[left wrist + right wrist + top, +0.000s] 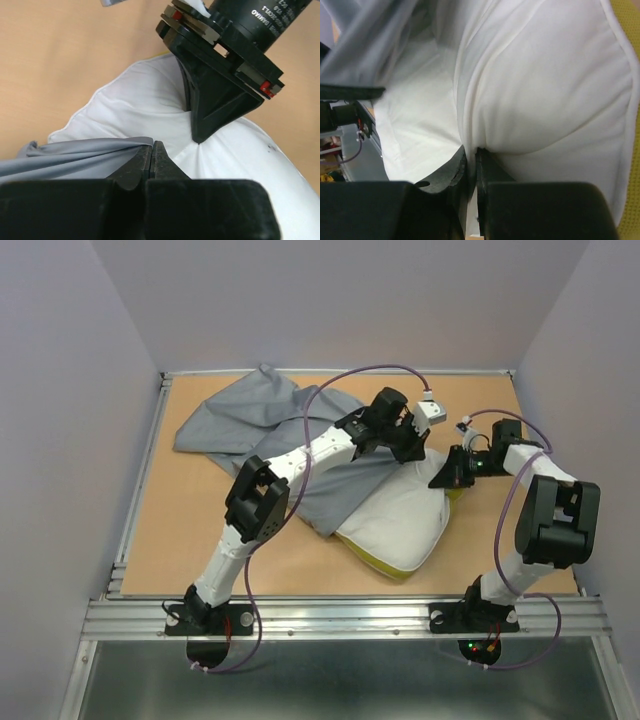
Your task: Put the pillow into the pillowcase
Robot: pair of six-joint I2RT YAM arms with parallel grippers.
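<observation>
The white pillow with a yellow side band lies at the table's centre-right, its far end under the grey pillowcase, which spreads to the back left. My left gripper is shut on the pillowcase's edge just above the pillow. My right gripper is shut on a fold of the pillow's white cover at its right end; its yellow band shows at the right. In the left wrist view the right gripper presses into the pillow close to my left fingers.
The wooden tabletop has a metal rail along its left side and white walls behind. Both arms meet over the middle right of the table.
</observation>
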